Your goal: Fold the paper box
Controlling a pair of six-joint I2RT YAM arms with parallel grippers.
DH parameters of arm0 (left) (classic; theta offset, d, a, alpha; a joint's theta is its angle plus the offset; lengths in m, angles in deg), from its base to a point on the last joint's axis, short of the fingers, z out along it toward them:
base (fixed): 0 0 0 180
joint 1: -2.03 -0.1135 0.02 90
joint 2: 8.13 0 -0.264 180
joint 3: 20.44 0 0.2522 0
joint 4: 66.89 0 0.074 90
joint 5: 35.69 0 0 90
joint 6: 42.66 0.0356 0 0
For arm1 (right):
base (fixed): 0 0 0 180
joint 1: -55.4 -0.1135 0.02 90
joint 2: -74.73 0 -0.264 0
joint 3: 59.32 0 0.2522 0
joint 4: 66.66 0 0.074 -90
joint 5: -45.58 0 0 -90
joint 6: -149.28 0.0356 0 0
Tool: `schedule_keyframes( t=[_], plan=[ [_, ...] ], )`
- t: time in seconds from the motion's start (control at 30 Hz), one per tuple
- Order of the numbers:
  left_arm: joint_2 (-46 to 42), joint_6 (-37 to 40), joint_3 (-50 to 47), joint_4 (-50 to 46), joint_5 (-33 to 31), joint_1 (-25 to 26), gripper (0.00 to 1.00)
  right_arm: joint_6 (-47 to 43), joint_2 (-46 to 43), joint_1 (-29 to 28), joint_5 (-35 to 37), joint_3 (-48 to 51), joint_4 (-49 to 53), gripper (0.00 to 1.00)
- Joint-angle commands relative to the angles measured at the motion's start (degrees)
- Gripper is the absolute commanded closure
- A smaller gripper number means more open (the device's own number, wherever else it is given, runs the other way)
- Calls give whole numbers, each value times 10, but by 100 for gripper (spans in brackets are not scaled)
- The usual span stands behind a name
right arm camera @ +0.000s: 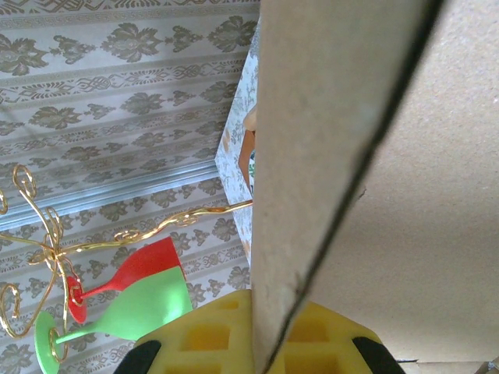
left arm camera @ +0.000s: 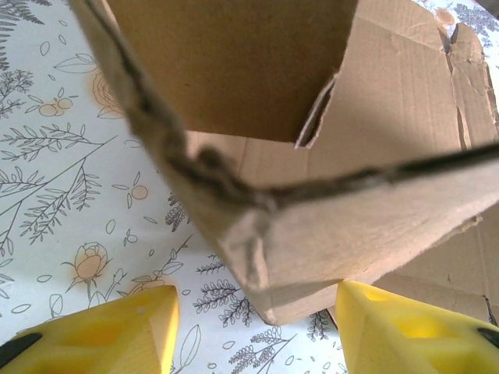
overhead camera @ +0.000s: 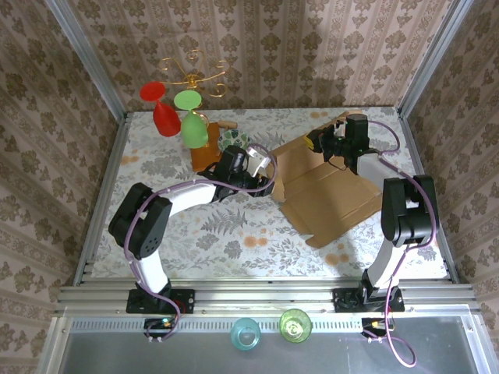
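Note:
The paper box (overhead camera: 331,195) is a tan cardboard sheet with creased flaps, lying partly flat right of the table's middle. My right gripper (overhead camera: 321,144) is at its far edge, shut on a raised flap. In the right wrist view that flap (right arm camera: 327,156) runs edge-on between the yellow fingers (right arm camera: 210,335) of the gripper (right arm camera: 269,331). My left gripper (overhead camera: 261,175) is at the box's left edge. It (left arm camera: 257,331) is open, and a lifted folded corner of the box (left arm camera: 312,234) hangs just beyond the gap between its yellow fingertips (left arm camera: 109,331).
A red goblet (overhead camera: 164,109) and a green goblet (overhead camera: 192,123) hang upside down from a gold wire rack (overhead camera: 195,74) at the back left. A reddish-brown wooden board (overhead camera: 204,154) lies just behind the left arm. Two small cups (overhead camera: 245,333) sit below the table's front rail.

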Motion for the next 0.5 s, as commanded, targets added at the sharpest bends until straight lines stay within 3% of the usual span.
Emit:
schedule_keyframes(
  t=[0.0, 0.2, 0.47],
  plan=[
    [21, -8, 29, 3, 13, -1, 45, 3, -2, -5, -21, 1, -22, 100],
    [10, -21, 34, 12, -4, 17, 45, 13, -17, -1, -23, 32, -67, 100],
    [15, -57, 16, 32, -78, 28, 45, 48, -28, -1, -14, 67, -135, 100]
  ],
)
